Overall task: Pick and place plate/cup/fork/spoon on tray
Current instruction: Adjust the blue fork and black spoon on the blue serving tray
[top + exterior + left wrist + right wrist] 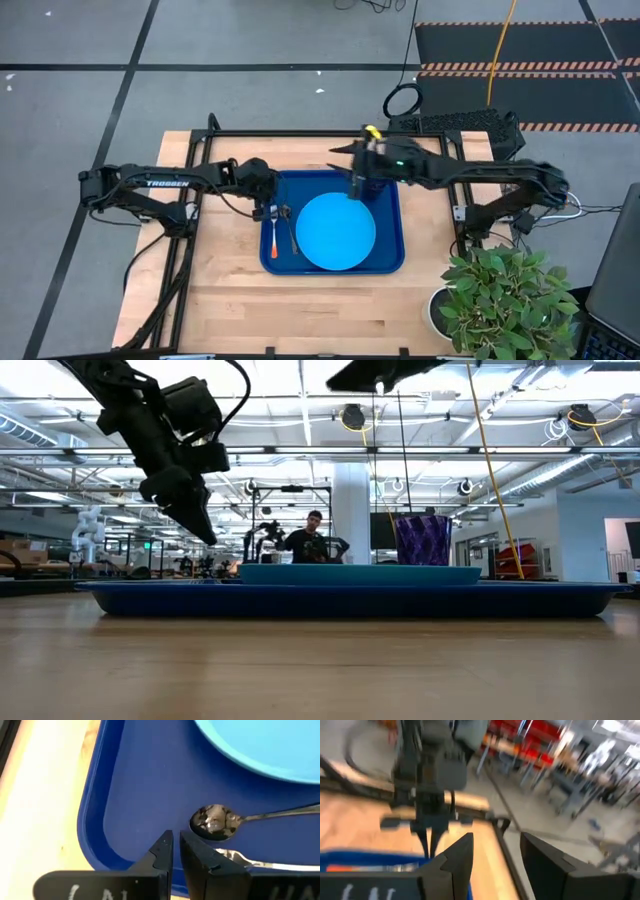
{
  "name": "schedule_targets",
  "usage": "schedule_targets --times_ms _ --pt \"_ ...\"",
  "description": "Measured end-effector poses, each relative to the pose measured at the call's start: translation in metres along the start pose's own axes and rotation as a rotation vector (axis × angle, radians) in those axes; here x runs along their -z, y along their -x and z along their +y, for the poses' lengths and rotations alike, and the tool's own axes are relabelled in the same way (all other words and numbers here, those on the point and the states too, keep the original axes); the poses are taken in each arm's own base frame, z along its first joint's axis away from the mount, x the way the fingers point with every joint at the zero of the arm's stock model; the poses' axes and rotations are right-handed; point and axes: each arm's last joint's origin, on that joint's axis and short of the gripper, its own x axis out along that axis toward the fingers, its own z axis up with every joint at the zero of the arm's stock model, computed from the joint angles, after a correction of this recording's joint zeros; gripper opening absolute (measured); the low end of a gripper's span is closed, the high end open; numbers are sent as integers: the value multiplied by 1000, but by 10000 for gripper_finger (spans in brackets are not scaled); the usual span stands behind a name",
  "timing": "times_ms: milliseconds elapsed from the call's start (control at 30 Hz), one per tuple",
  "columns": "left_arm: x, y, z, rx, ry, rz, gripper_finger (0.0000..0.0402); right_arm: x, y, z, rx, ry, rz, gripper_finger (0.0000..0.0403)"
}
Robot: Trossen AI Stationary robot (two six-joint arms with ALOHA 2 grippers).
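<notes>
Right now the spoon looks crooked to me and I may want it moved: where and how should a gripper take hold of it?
Grip the spoon by its slim handle, about midway, coming straight down from above with the fingers across the handle. It lies flat on the tray floor, so no side approach gets under it. The fork lies close alongside and the plate on the other side, so keep the fingers narrow.

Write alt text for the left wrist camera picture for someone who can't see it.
The left gripper, fingers nearly shut and holding nothing, hangs over the dark-blue tray just by the spoon. The fork lies beside the spoon, the light-blue plate sits beyond them, and the wooden table borders the tray.
</notes>
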Motion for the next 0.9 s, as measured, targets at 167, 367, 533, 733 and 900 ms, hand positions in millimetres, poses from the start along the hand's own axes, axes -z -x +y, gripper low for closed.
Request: schedule_targets --times_ms 167,367,533,733,900 --pt "-1 0 -3 6 16 0 37 2 27 0 41 -14 -141 157" --pt "-1 -12 -19 62 8 31 37 2 47 -3 80 -35 -248 157" --pt "3 -27 -29 85 10 102 37 2 51 -1 68 -51 -252 157" --pt "3 -33 -29 71 38 107 37 0 51 6 43 -37 -259 157" --pt "-1 -33 -28 63 48 73 37 -1 52 10 27 -33 -260 157"
